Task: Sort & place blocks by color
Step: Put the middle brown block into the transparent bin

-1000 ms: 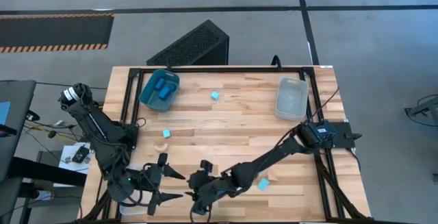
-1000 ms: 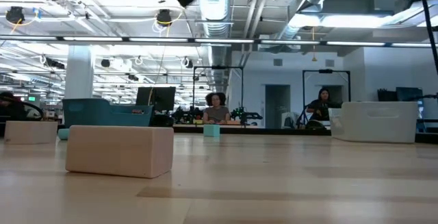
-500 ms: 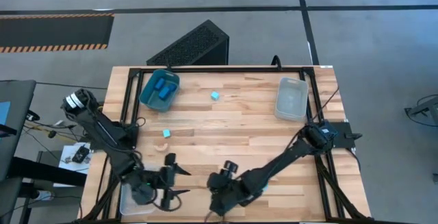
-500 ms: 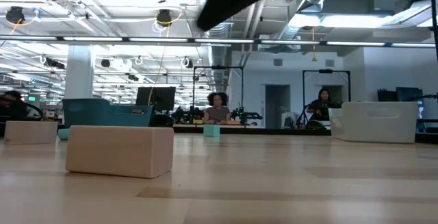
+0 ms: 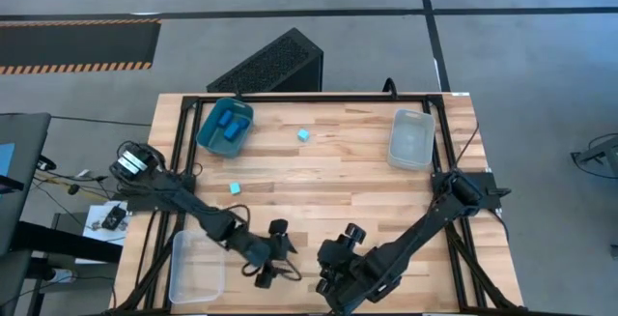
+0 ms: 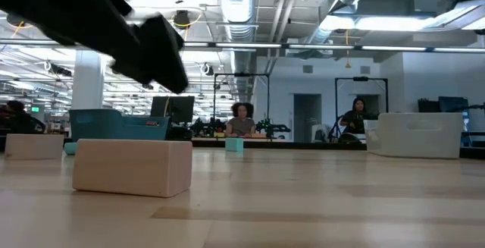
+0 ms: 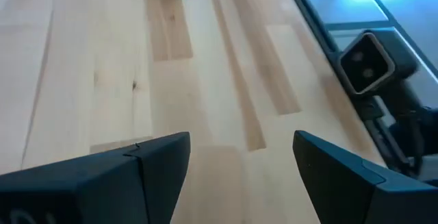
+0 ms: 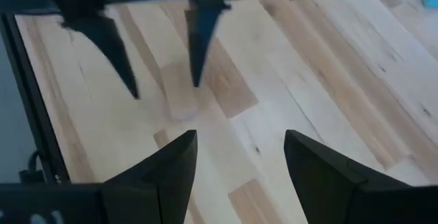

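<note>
The left gripper (image 5: 275, 263) is at the near edge of the light wooden table (image 5: 328, 176), a little left of the middle, and its two dark fingers (image 7: 161, 159) stand apart with nothing between them. In the right wrist view the same gripper (image 8: 161, 49) shows as two dark pointed fingers over a plain tan wooden block (image 8: 179, 90) that lies flat on the table; I cannot tell if they touch it. The right gripper (image 5: 333, 282) is just beside the left one, also at the near edge, and its fingers (image 8: 171, 166) are spread too and hold nothing.

A small light cyan cube (image 5: 303, 135) lies at the far side of the table near the middle, and a second small light cyan block (image 5: 235, 188) lies to the left of the middle. At the far left corner stands a teal plastic bin (image 5: 210, 134) with dark blue blocks (image 5: 230, 127) inside it. A clear plastic bin (image 5: 410, 140) stands at the far right corner. Another clear plastic bin (image 5: 196, 266) sits at the near left, beside the table edge.

In the low view a tan wooden bar (image 6: 132, 167) lies close to the camera, a second tan block (image 6: 33, 145) sits farther left, and the cyan cube (image 6: 234, 145) is well behind.
</note>
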